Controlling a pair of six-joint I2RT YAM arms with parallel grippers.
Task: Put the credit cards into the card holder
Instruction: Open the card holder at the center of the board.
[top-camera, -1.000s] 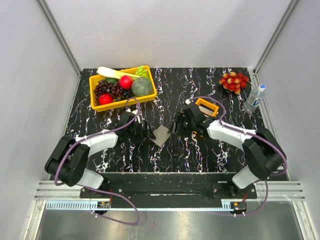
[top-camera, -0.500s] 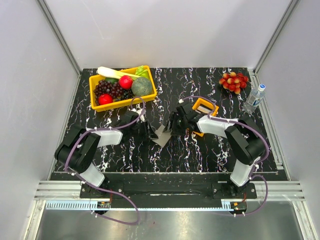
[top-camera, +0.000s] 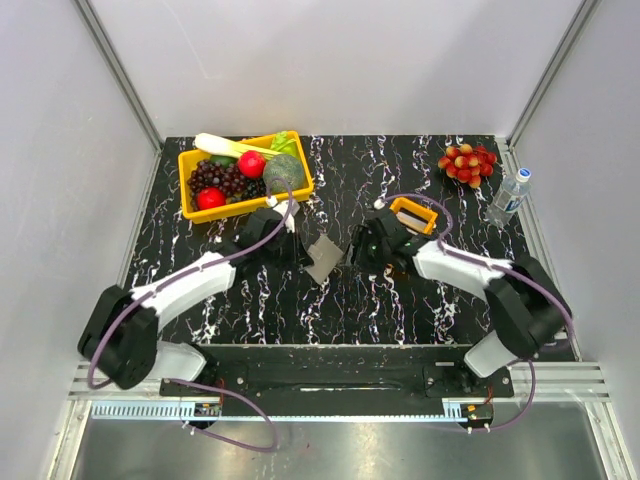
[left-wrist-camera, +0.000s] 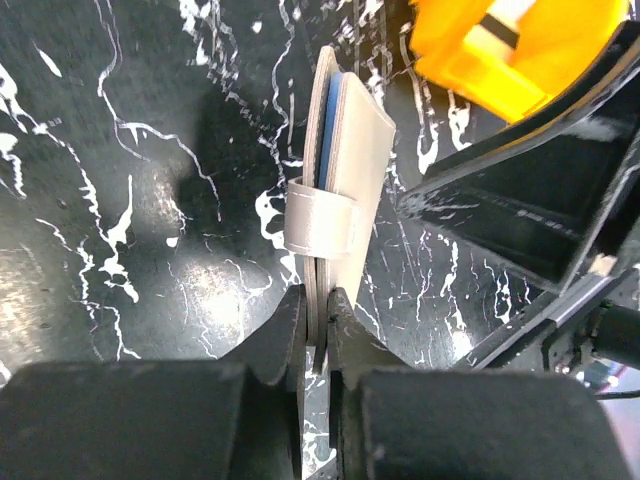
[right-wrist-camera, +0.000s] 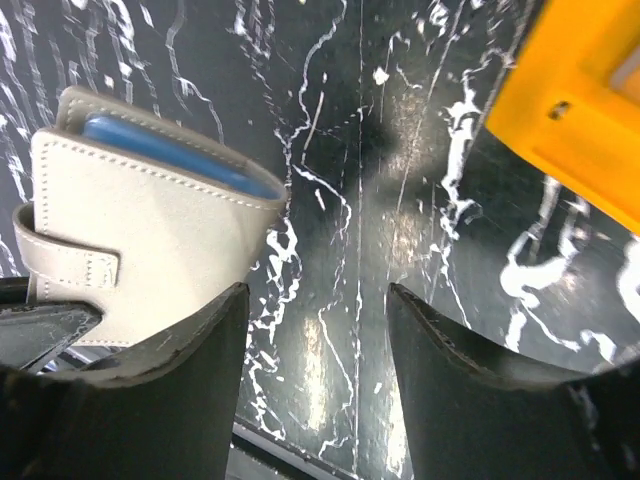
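Note:
The card holder (top-camera: 323, 258) is a taupe-grey folded wallet with a strap and a blue inside, standing on edge between the two grippers. My left gripper (left-wrist-camera: 318, 318) is shut on the card holder's (left-wrist-camera: 340, 170) near edge, its jaws pinching both flaps. My right gripper (right-wrist-camera: 312, 300) stands open just right of the card holder (right-wrist-camera: 140, 240), with only table between its fingers. Its left finger (right-wrist-camera: 190, 350) sits in front of the wallet's lower corner. I cannot make out the credit cards plainly; a pale strip with a dark band (left-wrist-camera: 497, 24) shows inside the small orange tray.
The small orange tray (top-camera: 412, 213) lies just behind my right gripper (top-camera: 362, 250). A yellow bin of fruit and vegetables (top-camera: 244, 172) stands at the back left. Red grapes (top-camera: 466, 162) and a water bottle (top-camera: 509, 196) are at the back right.
My left gripper has shut on the card holder and raised it onto its edge, shifting it slightly away from me. The left arm has stretched forward. The right gripper stays open beside it.

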